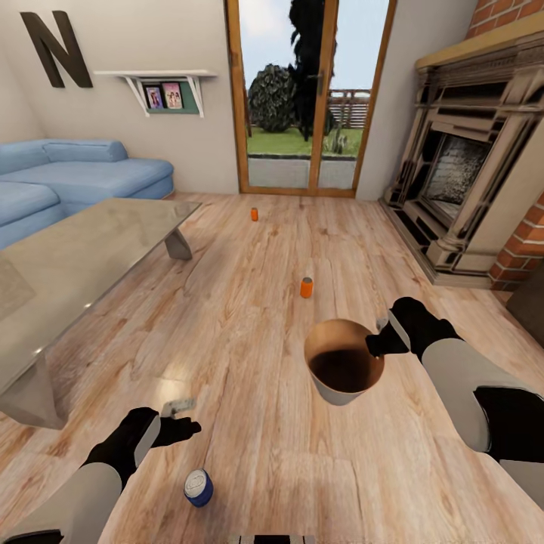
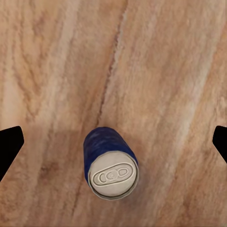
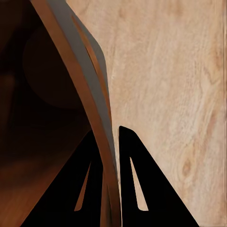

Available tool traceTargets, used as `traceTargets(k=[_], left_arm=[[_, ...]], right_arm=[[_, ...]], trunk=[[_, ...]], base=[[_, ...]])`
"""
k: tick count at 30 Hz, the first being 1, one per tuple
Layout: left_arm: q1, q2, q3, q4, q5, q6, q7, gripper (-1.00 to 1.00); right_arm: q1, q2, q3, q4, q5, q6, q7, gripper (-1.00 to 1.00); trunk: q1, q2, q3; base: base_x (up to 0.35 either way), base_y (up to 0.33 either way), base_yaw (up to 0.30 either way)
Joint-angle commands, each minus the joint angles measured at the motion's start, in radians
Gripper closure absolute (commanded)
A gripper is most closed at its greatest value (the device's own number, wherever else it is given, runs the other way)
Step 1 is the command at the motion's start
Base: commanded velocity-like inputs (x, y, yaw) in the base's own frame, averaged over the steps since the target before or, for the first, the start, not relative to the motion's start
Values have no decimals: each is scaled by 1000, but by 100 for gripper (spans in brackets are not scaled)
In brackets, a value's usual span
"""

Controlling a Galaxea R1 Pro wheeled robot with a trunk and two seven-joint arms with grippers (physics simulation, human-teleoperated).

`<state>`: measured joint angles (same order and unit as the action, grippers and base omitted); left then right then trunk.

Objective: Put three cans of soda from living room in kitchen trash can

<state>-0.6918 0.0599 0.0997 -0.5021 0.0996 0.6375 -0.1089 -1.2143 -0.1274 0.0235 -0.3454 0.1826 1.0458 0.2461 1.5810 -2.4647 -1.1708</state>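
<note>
Right gripper [image 3: 109, 156]: both black fingers clamped on the rim of the round tapered pale grey bin with a copper-brown inside [image 1: 344, 368], held off the wood plank floor [image 1: 257, 317]. Left gripper [image 2: 113, 142]: fingers spread wide, grasping nothing, hovering directly above the upright dark blue soda can with a grey metal top [image 2: 111, 163]. 2 bright orange cans stand beyond the bin: 1 near [image 1: 306, 287], 1 farther, by the wood-framed glass doors [image 1: 255, 214].

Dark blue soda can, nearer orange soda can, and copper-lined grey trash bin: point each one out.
Dark blue cylindrical soda can [image 2: 111, 163]: left wrist view, its blue side below the grey top.
Nearer orange soda can [image 1: 306, 287]: head view, its side.
Pale grey, copper-lined trash bin [image 1: 338, 394]: head view, its outer wall.
</note>
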Motion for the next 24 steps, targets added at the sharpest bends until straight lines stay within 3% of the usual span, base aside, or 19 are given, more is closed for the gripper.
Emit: traceTargets(k=[1, 5, 13, 24], left_arm=[[0, 0, -1, 0, 0, 0, 0, -100], [0, 0, -9, 0, 0, 0, 0, -100], [0, 0, -16, 1, 0, -1, 1, -100], [1, -12, -18, 2, 0, -1, 0, -100]], right_arm=[[-1, 0, -4, 0, -17, 1, -3, 100], [-1, 1, -8, 0, -17, 1, -27, 100], [0, 2, -7, 0, -17, 1, -36, 100], [-2, 0, -8, -6, -18, 1, -37, 100]], trunk=[[4, -7, -4], [19, -35, -23], [23, -37, -65], [23, -37, -77]], base=[[0, 0, 0], [0, 0, 0], [0, 0, 0], [0, 0, 0]])
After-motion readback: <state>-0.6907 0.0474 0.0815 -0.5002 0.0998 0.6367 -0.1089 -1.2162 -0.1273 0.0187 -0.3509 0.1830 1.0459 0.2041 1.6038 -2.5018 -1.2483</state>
